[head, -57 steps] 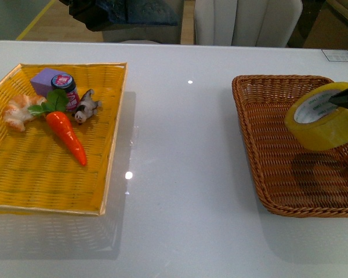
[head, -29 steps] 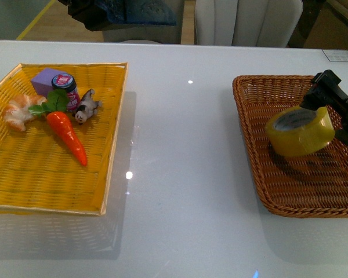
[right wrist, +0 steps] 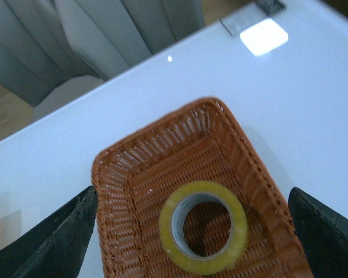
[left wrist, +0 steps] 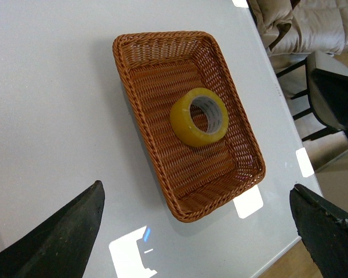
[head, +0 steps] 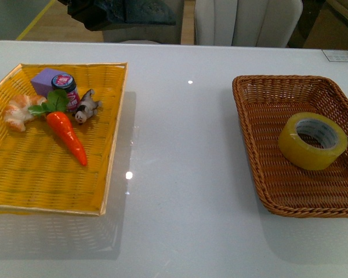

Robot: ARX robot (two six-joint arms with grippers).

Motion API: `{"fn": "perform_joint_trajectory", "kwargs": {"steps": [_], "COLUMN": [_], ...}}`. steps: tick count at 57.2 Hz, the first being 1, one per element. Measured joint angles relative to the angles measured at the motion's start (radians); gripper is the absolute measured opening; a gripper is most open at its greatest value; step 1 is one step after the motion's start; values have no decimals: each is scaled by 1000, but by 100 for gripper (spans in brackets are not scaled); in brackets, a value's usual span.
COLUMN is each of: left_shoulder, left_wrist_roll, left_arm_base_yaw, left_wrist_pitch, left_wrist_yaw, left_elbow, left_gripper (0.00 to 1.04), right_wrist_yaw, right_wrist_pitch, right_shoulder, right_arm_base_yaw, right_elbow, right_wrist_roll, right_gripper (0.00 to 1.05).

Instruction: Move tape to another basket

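Note:
The yellow tape (head: 304,153) lies flat in the dark brown wicker basket (head: 249,84) at the table's right side, hole facing up. Only my left gripper shows in the front view. My left gripper (left wrist: 195,197) is open and empty, high above the basket (left wrist: 127,75), with the tape (left wrist: 182,119) below it. My right gripper (right wrist: 191,194) is open and empty, above the tape (right wrist: 168,231) and the basket (right wrist: 119,191), not touching either.
A flat bright yellow tray (head: 113,145) at the left holds a toy carrot (head: 66,133), a toy croissant, a purple block (head: 46,78), a small jar and a small figure. Chairs (head: 246,20) stand beyond the table's far edge.
The right gripper held the tape above the basket, set it down, let go and drew back out of the front view. The tape now lies flat in the basket.

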Motion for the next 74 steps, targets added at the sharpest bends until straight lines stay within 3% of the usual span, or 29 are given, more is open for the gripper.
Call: {"fn": "perform_joint_trajectory", "kwargs": {"steps": [10, 16, 18, 20, 22, 25, 28, 33, 42, 47, 60, 65, 74], "left_shoulder": [0, 0, -2, -14, -34, -81, -140, -241, -376, -443, -644, -706, -813], "left_wrist_roll": [0, 3, 47, 137, 200, 281, 338, 386, 418, 422, 429, 429, 429], "left_arm_base_yaw": [0, -2, -15, -22, -21, -6, 29, 93, 185, 230, 345, 373, 414], "left_wrist_pitch": [0, 11, 132, 344, 488, 685, 826, 931, 950, 950, 897, 865, 800], "left_wrist_yaw": [0, -24, -154, -364, -484, -652, -730, -720, -628, -582, -471, -441, -401], "left_elbow": [0, -3, -47, -132, -207, -330, -432, -552, -736, -806, -950, -982, -1022], "left_gripper": [96, 96, 91, 84, 79, 70, 61, 47, 18, 2, 2, 2, 2], "right_wrist_yaw": [-3, -101, -111, -95, -70, -63, -61, -56, -61, -58, -57, -57, -56], "right_wrist_pitch": [-10, 265, 335, 356, 365, 372, 373, 372, 348, 324, 218, 251, 166], "right_shoulder": [-166, -154, -165, -182, -202, -234, -266, -312, -407, -464, -641, -662, -755], "right_arm_base_yaw": [27, 21, 27, 39, 54, 65, 71, 73, 80, 79, 79, 79, 79], "right_elbow": [-23, -136, -186, -211, -234, -263, -295, -343, -414, -448, -522, -557, -570], "right_wrist_roll": [-101, -249, -288, -312, -327, -343, -352, -360, -375, -377, -377, -377, -378], "right_gripper": [95, 78, 70, 65, 60, 52, 43, 29, 1, 2, 2, 2, 2]}}
